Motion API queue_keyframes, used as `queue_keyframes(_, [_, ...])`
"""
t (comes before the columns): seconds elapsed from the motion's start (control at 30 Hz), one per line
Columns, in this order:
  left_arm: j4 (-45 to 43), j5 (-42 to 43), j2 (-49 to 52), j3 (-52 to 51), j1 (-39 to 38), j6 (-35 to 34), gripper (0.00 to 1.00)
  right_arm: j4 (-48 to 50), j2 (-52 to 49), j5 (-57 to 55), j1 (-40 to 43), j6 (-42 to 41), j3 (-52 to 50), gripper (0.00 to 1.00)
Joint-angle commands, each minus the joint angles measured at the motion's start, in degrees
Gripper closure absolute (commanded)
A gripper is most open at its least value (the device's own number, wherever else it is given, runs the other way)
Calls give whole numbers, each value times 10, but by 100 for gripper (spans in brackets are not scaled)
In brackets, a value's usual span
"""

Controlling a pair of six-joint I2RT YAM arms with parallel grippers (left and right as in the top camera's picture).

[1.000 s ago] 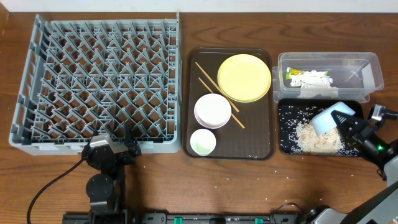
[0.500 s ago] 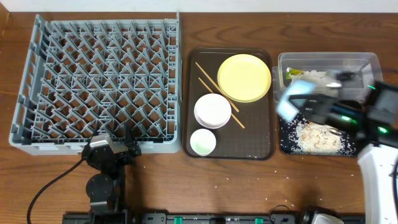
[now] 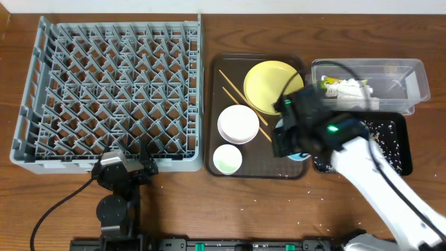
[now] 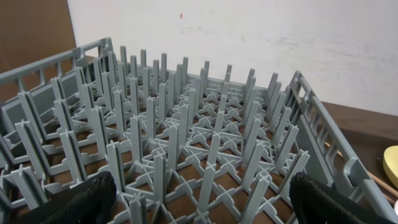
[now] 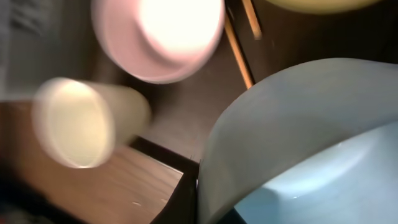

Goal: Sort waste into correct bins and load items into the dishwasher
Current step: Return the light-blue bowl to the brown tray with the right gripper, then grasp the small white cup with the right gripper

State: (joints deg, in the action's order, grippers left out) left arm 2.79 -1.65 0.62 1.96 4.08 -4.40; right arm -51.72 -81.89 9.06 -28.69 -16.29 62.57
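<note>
My right gripper [image 3: 287, 139] is shut on the rim of the light blue bowl [image 3: 300, 155] and holds it over the right side of the brown serving tray [image 3: 258, 171]. In the right wrist view the bowl [image 5: 311, 143] fills the lower right, above the white bowl [image 5: 168, 31], white cup [image 5: 81, 121] and a chopstick [image 5: 236, 50]. On the tray lie the yellow plate [image 3: 265, 84], white bowl [image 3: 238, 124], white cup [image 3: 227, 159] and chopsticks [image 3: 233, 87]. Rice scraps [image 3: 390, 132] lie in the black tray [image 3: 404, 164]. The wrapper [image 3: 334, 87] and crumpled paper [image 3: 359, 90] lie in the clear tub [image 3: 411, 77]. My left gripper [image 3: 124, 166] is open by the empty grey dish rack [image 3: 111, 90].
The dish rack's upright pegs [image 4: 199, 137] fill the left wrist view. My right arm crosses the black tray and hides much of it. A few rice grains lie on the table in front of the trays.
My right arm has swung left with the light blue bowl, from over the black tray, past the tub, to over the brown tray. The left arm has not moved.
</note>
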Motion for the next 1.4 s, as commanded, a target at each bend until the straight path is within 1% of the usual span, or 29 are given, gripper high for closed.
queue_keyframes(0.0, [12, -3, -3, -17, 2, 7, 10, -7, -55, -71, -23, 5, 5, 99])
queue_keyframes(0.1, [12, -3, -3, -17, 2, 7, 10, -2, -116, -64, -32, 5, 5, 99])
queue_keyframes(0.27, [12, -3, -3, -17, 2, 7, 10, 14, -168, -30, -33, 23, 5, 98])
queue_keyframes(0.3, [12, -3, -3, -17, 2, 7, 10, 14, -176, -30, -33, 23, 5, 94])
queue_keyframes(0.33, [12, -3, -3, -17, 2, 7, 10, 14, -188, -30, -33, 23, 5, 82])
queue_keyframes(0.4, [12, -3, -3, -17, 2, 7, 10, 13, -195, -30, -33, 23, 5, 75])
queue_keyframes(0.47, [12, -3, -3, -17, 2, 7, 10, 14, -194, -30, -33, 23, 7, 70])
queue_keyframes(0.53, [12, -3, -3, -17, 2, 7, 10, 7, -189, -27, -31, 29, 19, 69])
queue_keyframes(0.63, [12, -3, -3, -17, 2, 7, 10, -27, -174, -27, -26, 33, 74, 66])
queue_keyframes(0.77, [12, -3, -3, -17, 2, 7, 10, -66, -152, -18, -25, 37, 170, 40])
queue_keyframes(0.8, [12, -3, -3, -17, 2, 7, 10, -70, -150, -11, -26, 38, 190, 35])
queue_keyframes(0.9, [12, -3, -3, -17, 2, 7, 10, -59, -150, 16, -34, 37, 216, 35])
queue_keyframes(1.13, [12, -3, -3, -17, 2, 7, 10, -48, -173, 13, -86, -6, 197, 39])
queue_keyframes(1.23, [12, -3, -3, -17, 2, 7, 10, -33, -187, 8, -106, -20, 184, 45])
queue_keyframes(1.27, [12, -3, -3, -17, 2, 7, 10, -33, -197, -9, -116, -37, 180, 49])
queue_keyframes(1.37, [12, -3, -3, -17, 2, 7, 10, -36, -216, -17, -127, -52, 179, 50])
